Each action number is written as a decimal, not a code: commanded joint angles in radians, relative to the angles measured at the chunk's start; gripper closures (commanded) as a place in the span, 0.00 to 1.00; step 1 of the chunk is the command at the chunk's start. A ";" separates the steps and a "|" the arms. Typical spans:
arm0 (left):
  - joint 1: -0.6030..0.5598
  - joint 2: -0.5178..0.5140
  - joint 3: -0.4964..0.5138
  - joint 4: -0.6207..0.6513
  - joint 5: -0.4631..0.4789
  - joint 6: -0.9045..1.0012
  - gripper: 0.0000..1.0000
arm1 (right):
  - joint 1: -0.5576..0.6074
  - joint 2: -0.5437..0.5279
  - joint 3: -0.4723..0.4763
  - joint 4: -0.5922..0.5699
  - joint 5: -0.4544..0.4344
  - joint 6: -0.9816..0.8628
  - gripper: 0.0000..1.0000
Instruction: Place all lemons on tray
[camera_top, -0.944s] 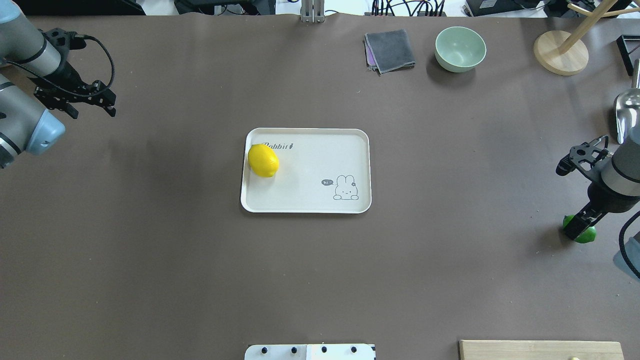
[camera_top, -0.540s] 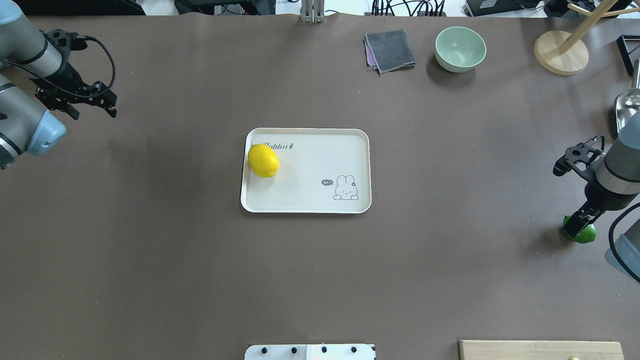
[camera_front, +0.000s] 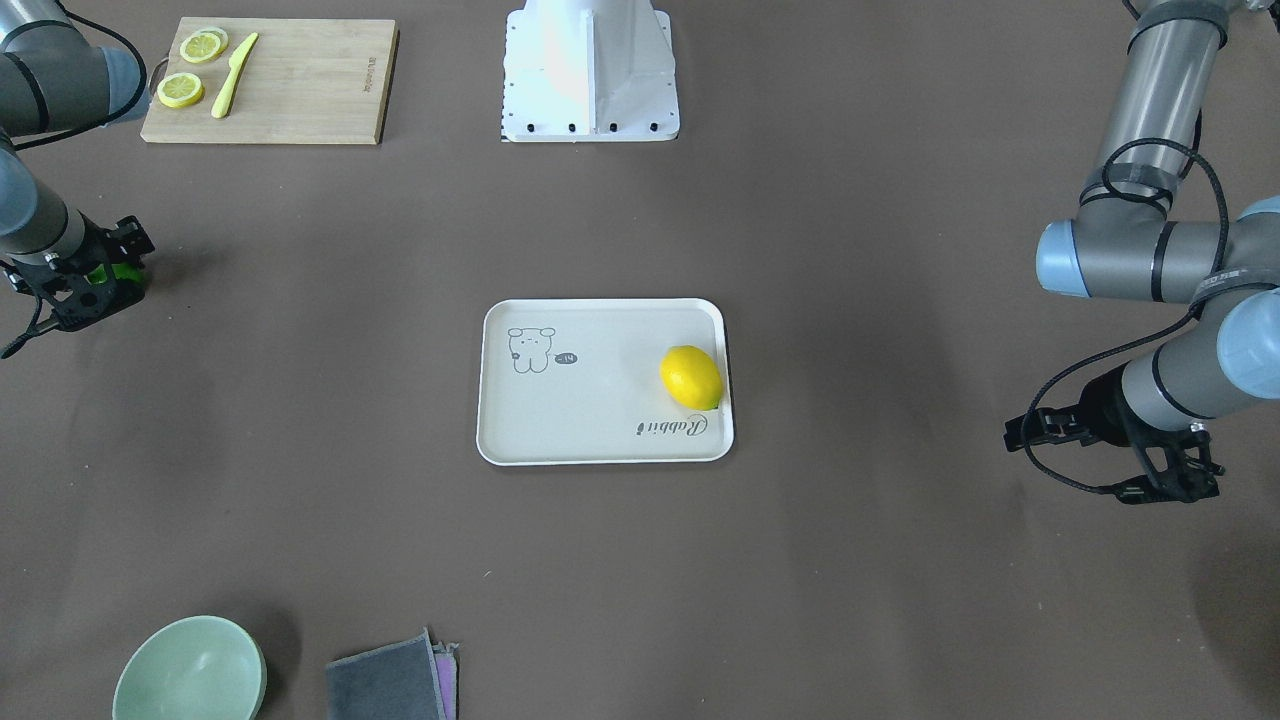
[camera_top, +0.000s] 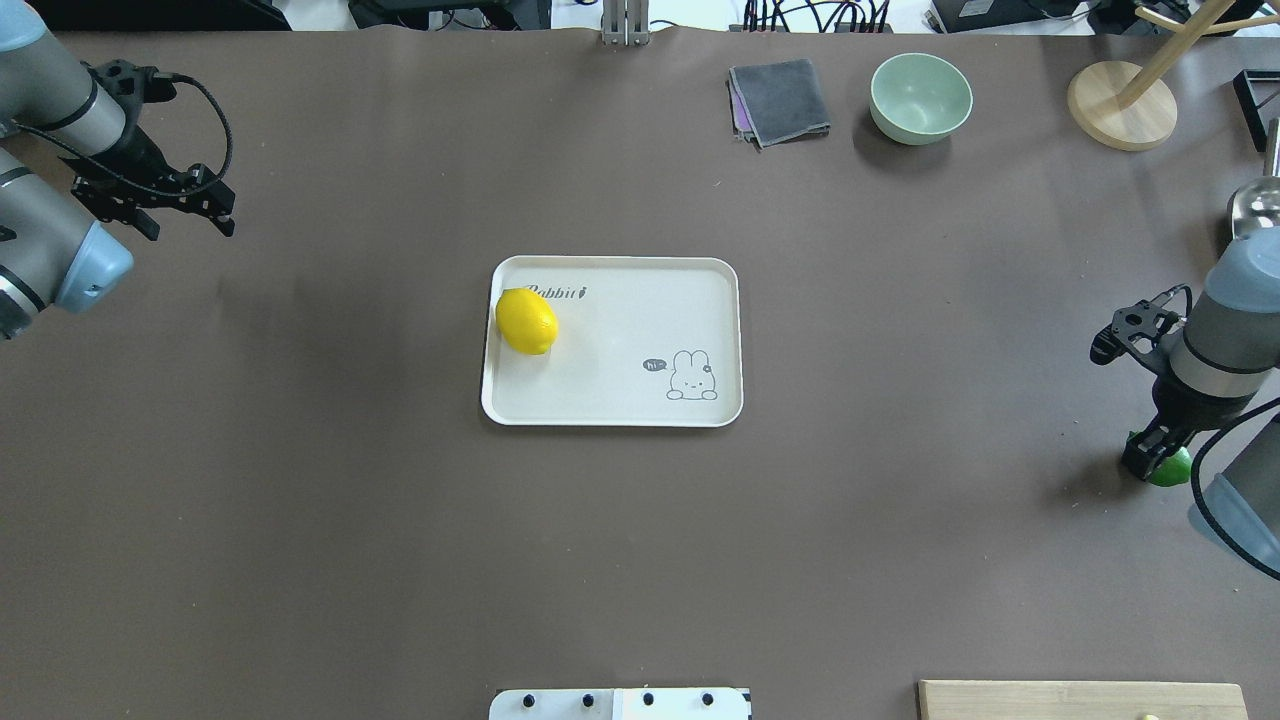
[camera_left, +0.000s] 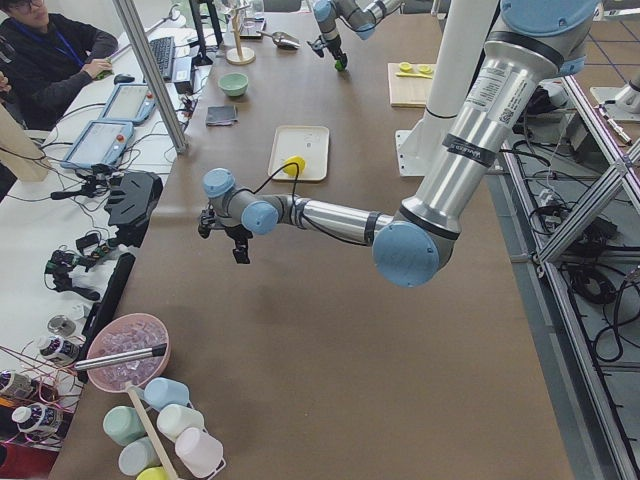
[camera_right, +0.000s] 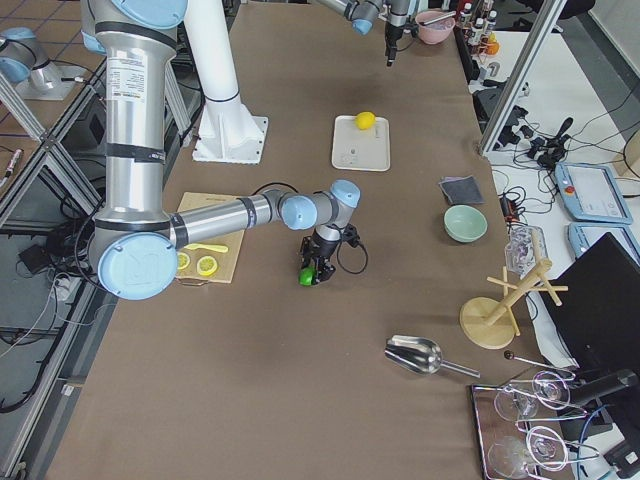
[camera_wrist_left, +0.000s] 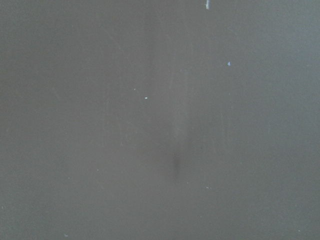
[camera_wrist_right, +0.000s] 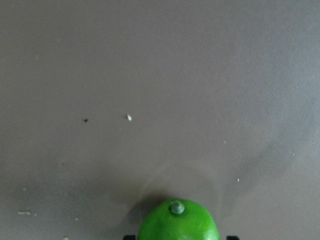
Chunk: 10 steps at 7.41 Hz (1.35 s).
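1. The green lemon (camera_top: 1172, 468) was near the bench's right edge. The right gripper (camera_top: 1150, 462) was starting to close its jaws around the fruit. I could not tell whether the fruit was off the surface.
2. It looked light and firm, with a glossy skin, so it would probably slip or roll if squeezed near a tapered end. The best hold seemed to be across the fat middle.
3. The yellow lemon (camera_top: 526, 320) lay on the tray (camera_top: 620, 395) at mid-bench, against the tray's left rim. The tray's right half was open.
4. The left gripper (camera_top: 190, 215) hung near the far left corner. Its fingers appeared spread and held nothing.
5. The matte brown cover was flat, and it was bare between the right edge and the tray. The bowl (camera_top: 920, 97) and cloth (camera_top: 780, 100) sat along the far edge. The cutting board (camera_top: 1080, 700) sat at the robot-side right corner, well apart from that path.
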 joint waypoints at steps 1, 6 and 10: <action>0.001 0.000 0.001 0.000 0.001 0.000 0.02 | -0.006 0.030 -0.003 -0.007 0.021 0.025 1.00; 0.001 0.000 0.006 0.000 -0.001 -0.004 0.02 | -0.052 0.548 -0.035 -0.422 0.084 0.281 1.00; 0.001 -0.003 0.007 0.000 -0.001 -0.007 0.02 | -0.086 0.913 -0.524 -0.050 0.122 0.815 1.00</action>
